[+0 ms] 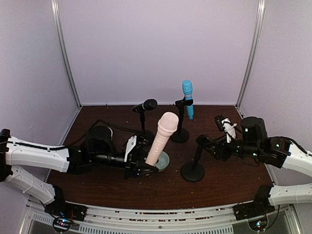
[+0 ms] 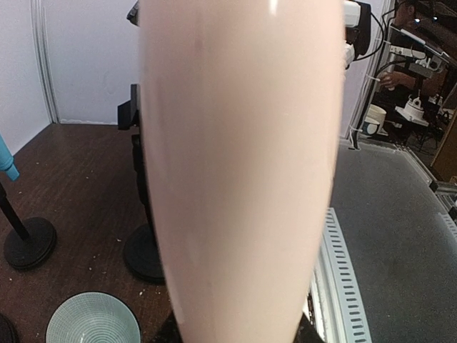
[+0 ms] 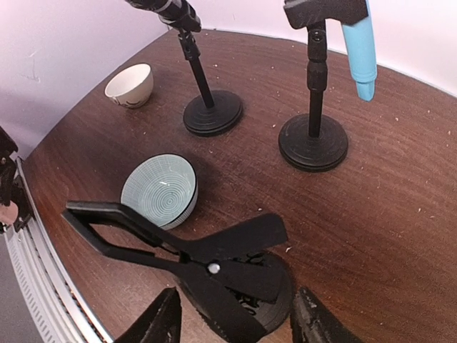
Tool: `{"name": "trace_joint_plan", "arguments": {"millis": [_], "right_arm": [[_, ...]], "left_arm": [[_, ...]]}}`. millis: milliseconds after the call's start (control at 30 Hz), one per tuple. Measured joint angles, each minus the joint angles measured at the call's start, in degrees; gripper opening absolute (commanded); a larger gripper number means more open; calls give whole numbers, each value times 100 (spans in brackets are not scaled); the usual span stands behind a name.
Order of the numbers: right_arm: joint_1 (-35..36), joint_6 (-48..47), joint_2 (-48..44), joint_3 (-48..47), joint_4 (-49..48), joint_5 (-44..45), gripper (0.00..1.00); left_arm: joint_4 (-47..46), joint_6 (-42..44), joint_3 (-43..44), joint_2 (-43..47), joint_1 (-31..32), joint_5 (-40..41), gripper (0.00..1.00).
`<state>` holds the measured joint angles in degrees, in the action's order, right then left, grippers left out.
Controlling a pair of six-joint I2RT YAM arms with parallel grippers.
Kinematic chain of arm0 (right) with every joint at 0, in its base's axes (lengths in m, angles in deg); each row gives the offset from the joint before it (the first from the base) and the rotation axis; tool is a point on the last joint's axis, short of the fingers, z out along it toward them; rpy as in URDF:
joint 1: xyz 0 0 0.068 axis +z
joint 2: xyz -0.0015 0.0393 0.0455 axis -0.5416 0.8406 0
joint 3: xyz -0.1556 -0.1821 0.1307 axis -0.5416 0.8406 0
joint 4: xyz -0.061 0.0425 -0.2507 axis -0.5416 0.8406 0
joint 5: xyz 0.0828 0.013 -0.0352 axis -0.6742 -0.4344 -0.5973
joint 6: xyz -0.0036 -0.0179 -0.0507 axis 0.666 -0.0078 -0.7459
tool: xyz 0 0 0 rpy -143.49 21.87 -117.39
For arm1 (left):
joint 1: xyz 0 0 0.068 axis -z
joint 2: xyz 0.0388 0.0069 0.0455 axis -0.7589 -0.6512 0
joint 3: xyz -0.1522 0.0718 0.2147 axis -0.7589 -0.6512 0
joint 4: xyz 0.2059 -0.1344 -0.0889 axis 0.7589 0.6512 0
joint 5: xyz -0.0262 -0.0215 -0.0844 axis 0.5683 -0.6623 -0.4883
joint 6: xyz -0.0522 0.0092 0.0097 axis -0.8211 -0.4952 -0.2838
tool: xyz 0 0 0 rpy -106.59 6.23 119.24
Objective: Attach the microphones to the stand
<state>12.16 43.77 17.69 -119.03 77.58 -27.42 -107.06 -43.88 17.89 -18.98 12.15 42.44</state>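
1. Left gripper [image 1: 146, 164]: clamped on the lower end of the pink microphone [image 1: 163, 135]. We read this grip from the top and left wrist views. In the left wrist view the pink body fills the middle of the picture and hides the fingers almost wholly.
2. Pink microphone: off the table [image 1: 229, 180] and tilted, with its head up and toward the right. Its lower end hangs over the teal bowl [image 1: 165, 161], which it partly covers. It sits in no stand.
3. Right gripper [image 3: 238, 300]: fingers apart, with only their tips showing at the bottom edge of the right wrist view. Between them stands the clip [image 3: 189, 243] of the empty stand [image 1: 193, 171]. We cannot tell whether either finger touches the clip.
4. Clip: its two arms meet at the left in the wrist view. Its lower part hides much of the stand's round base.
5. Blue microphone [image 1: 187, 97]: upright in the back right stand [image 1: 180, 135]. In the right wrist view only its lower end shows, the rest cut off by the top edge.
6. Black microphone [image 1: 145, 105]: near level in the back left stand [image 1: 143, 124]. From above, the left gripper hides most of that stand's base.
7. White bowl [image 3: 130, 84]: near the table's far left edge in the right wrist view. We cannot pick it out from above.
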Motion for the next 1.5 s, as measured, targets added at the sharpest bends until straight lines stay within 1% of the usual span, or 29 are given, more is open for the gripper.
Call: {"name": "trace_joint_plan", "arguments": {"millis": [233, 533, 767, 967, 1200, 1500], "right_arm": [[0, -157, 42, -48, -105, -385, 31], [-4, -229, -188, 17, -162, -855, 19], [-4, -271, -203, 50, -216, -1113, 12], [-4, -341, -245, 94, -254, -1333, 9], [-4, -358, -354, 208, -361, -1453, 0], [-2, -350, -654, 522, -614, -1906, 0]], "left_arm": [[2, -22, 0, 0, 0, -11, 2], [0, -22, 0, -22, 0, -15, 2], [7, -22, 0, -120, 0, -17, 2], [9, -22, 2, -129, 0, -17, 2], [20, -24, 24, -186, 0, -22, 2], [68, -20, 46, -192, 0, -20, 2]]}}
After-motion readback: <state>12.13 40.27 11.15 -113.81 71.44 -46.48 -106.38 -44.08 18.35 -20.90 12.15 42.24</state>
